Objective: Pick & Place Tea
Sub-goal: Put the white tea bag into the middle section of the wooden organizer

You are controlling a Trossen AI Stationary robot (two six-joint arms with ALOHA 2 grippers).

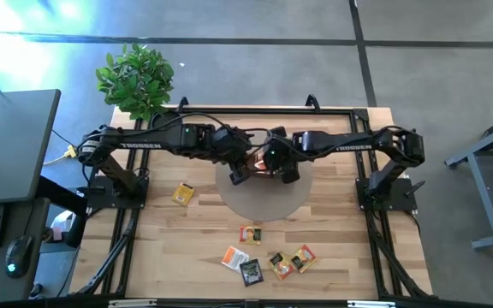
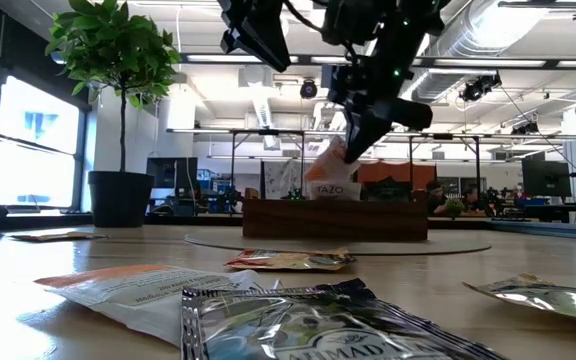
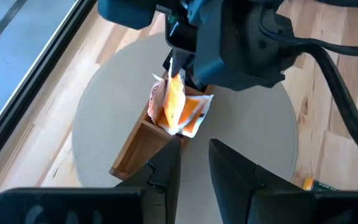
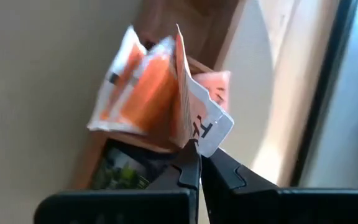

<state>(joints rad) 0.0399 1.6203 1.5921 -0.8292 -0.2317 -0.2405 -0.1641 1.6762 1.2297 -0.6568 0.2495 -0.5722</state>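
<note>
Closest to the low camera, a silvery dark packet lies flat on the table, a white-and-orange one touching behind it. Over the wooden tray, the right gripper has its fingers pinched together on a corner of a white-and-orange tea packet, which hangs at the tray's end compartment among other orange packets. The left gripper hovers just beside it, fingers parted, holding nothing. The tray sits on a round grey mat, clear wood all around. Five loose packets cluster near the front edge; a yellow one lies apart. The held packet reads "TAZO".
</note>
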